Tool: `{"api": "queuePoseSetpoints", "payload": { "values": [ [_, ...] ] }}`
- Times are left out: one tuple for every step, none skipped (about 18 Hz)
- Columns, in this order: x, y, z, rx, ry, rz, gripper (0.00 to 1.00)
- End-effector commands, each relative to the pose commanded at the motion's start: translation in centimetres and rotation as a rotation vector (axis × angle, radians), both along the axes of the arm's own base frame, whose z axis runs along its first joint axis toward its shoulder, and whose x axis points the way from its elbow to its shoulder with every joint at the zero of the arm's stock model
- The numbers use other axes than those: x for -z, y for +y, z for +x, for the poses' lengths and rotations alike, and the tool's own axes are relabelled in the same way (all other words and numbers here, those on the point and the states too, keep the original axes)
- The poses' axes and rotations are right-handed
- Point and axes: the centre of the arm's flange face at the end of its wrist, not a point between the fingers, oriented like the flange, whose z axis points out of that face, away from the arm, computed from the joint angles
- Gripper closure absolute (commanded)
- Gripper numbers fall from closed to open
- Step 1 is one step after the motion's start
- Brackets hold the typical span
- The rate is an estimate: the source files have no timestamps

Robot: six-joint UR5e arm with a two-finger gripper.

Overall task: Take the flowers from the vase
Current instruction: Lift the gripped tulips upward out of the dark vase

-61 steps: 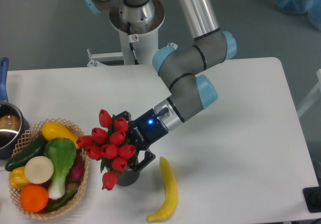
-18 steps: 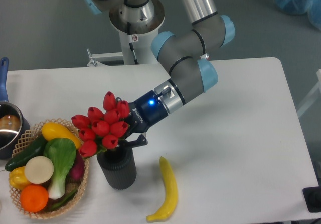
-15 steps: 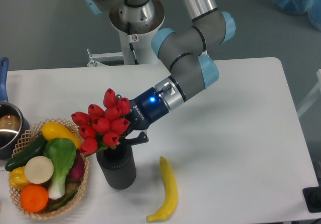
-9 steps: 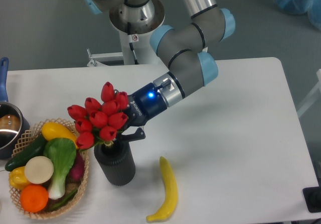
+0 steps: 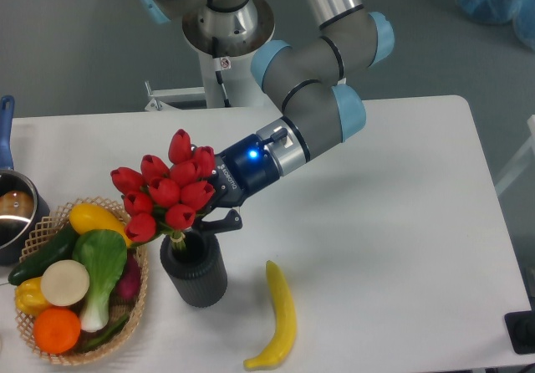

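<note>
Ten or so red buds of the flowers (image 5: 165, 192) are sitting bunched just above the vase (image 5: 194, 269), stems still dipping into its mouth. The gripper (image 5: 209, 217) is clamping the stems, its fingers mostly hidden behind the buds. Risk, as I judge it: a tilted pull could drag the stems against the rim, tipping the vase toward the banana (image 5: 279, 318) or basket (image 5: 139, 288). Compared with 3.4 seconds back, the bunch is riding higher, exposing the vase.
</note>
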Motion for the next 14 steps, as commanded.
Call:
{"api": "queuePoseSetpoints", "payload": {
  "values": [
    [-0.1,-0.1,-0.2,-0.003,-0.001,0.005,0.6],
    [-0.3,-0.2,-0.3,-0.004,-0.01,0.017,0.6],
    [-0.5,-0.3,-0.5,-0.005,-0.02,0.036,0.6],
    [-0.7,-0.3,-0.4,-0.002,-0.031,0.052,0.6],
    [-0.9,-0.3,-0.6,-0.003,-0.035,0.061,0.6],
    [-1.0,-0.4,-0.7,-0.006,-0.035,0.063,0.6],
    [-1.1,-0.5,-0.9,-0.009,-0.035,0.063,0.6],
    [-1.1,-0.6,-0.9,-0.01,-0.035,0.063,0.6],
    [-1.3,-0.7,-0.9,-0.012,-0.032,0.065,0.6],
    [-1.3,-0.8,-1.0,-0.013,-0.035,0.063,0.6],
    [-1.5,-1.1,-1.3,-0.022,-0.044,0.059,0.6],
    [-1.7,-1.2,-1.4,-0.024,-0.056,0.051,0.6],
    [-2.3,-1.4,-1.4,-0.029,-0.058,0.05,0.6],
    [-2.6,-1.7,-1.6,-0.036,-0.063,0.047,0.6]
  ]
}}
